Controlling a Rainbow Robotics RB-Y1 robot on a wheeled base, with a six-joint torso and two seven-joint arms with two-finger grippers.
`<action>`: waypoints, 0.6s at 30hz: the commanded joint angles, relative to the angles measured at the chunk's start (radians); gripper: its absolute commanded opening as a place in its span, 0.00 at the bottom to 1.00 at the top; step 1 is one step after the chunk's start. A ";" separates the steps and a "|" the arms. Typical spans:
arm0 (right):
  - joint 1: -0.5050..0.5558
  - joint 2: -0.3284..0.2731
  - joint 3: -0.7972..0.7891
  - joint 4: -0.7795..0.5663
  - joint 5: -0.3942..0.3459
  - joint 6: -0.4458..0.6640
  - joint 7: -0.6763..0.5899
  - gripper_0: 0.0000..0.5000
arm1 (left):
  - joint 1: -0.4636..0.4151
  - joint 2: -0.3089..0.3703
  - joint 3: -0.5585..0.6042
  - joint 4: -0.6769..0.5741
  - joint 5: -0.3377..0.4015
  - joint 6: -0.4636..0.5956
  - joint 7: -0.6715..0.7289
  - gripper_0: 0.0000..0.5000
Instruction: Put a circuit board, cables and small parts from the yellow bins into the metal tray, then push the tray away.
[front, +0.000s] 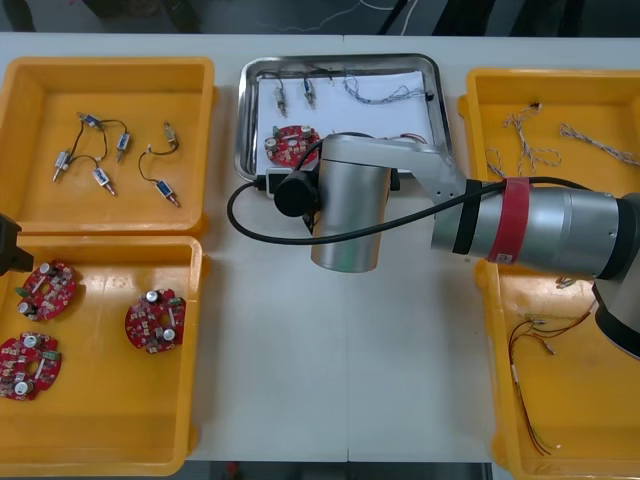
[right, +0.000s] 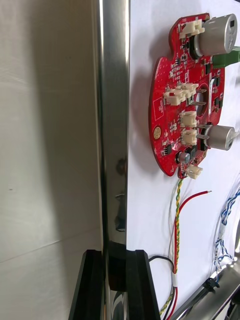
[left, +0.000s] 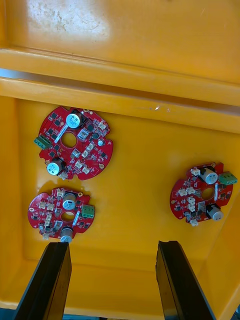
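Far left, our left gripper (left: 111, 245) hangs over the near left yellow bin (front: 100, 450), jaws wide apart on nothing, with three spare circuit boards (front: 155, 321) lying below. We'd call that parked, out of the way. The far left bin (front: 110, 68) holds small metal parts on black leads (front: 100, 150).

In the middle, the metal tray (front: 340, 62) sits between the bins at the table's far side, and it looks loaded. There's a red circuit board (front: 290, 143) on the white liner, two small parts (front: 281, 97), a twisted blue and white cable (front: 385, 93) and a red and yellow cable (right: 176, 235) just beside the board.

The right gripper (right: 115, 282) is at the tray's near rim, jaws clamped on it, one finger outside and one inside. We reckon that pinch is there so the tray tracks straight when shoved instead of skidding sideways. So loading seems done and the push is what's left.

On the right, leftover twisted cables (front: 590, 140) and red and yellow leads (front: 540, 345) lie in their bins.
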 joint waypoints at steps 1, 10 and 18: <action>-0.065 0.024 -0.031 0.016 -0.006 -0.028 0.033 0.00 | 0.011 -0.010 0.035 -0.028 -0.009 0.007 -0.079 1.00; -0.071 0.024 -0.032 0.050 -0.015 -0.071 0.036 0.00 | 0.011 -0.010 0.035 -0.028 -0.009 0.007 -0.079 1.00; -0.071 0.025 -0.034 0.050 -0.017 -0.071 0.028 0.23 | 0.011 -0.010 0.035 -0.028 -0.009 0.007 -0.079 1.00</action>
